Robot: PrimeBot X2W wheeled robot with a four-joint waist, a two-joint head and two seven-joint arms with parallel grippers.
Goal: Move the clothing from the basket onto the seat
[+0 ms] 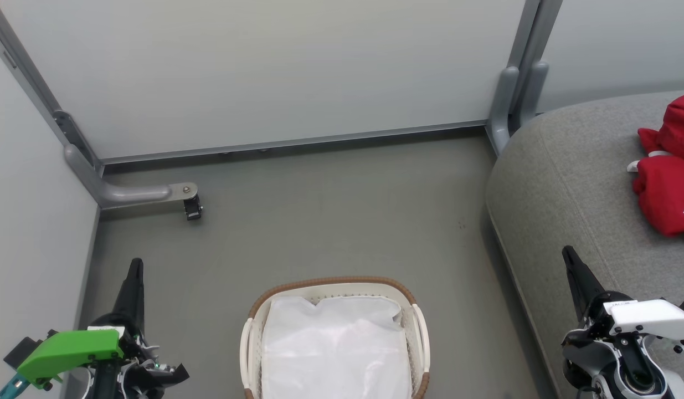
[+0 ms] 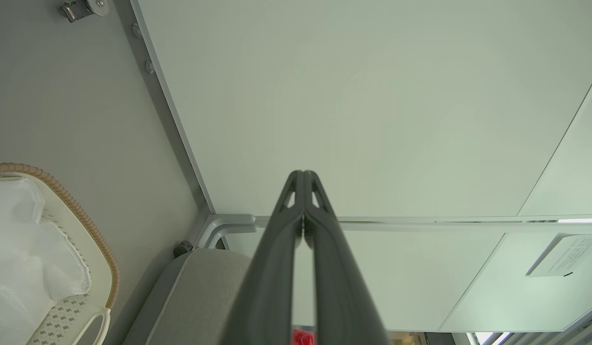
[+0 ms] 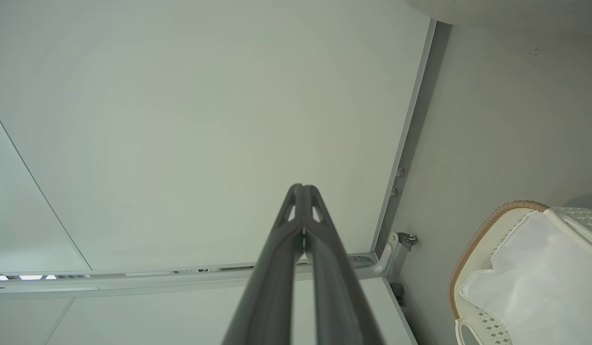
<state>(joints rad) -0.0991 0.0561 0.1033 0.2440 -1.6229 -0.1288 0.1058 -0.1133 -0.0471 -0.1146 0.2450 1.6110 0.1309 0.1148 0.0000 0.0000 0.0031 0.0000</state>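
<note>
The red clothing [image 1: 669, 172] lies bunched on the grey seat [image 1: 563, 183] at the right edge of the head view, one piece with a white trim. The white basket [image 1: 253, 338] with its brown rim stands on the floor at bottom centre, holding a white crinkly liner [image 1: 336, 349]. My left gripper [image 1: 135, 266] is shut and empty, left of the basket above the floor. My right gripper [image 1: 567, 254] is shut and empty over the seat's front part, well short of the clothing. Both wrist views show fingertips pressed together: the left gripper [image 2: 304, 173] and the right gripper [image 3: 303, 187].
Pale partition walls [image 1: 275, 72] close off the back and left. A grey metal foot with a black caster [image 1: 192, 208] juts onto the floor at the left, and a grey post [image 1: 510, 105] stands beside the seat's far corner. Grey floor [image 1: 330, 221] lies between walls, basket and seat.
</note>
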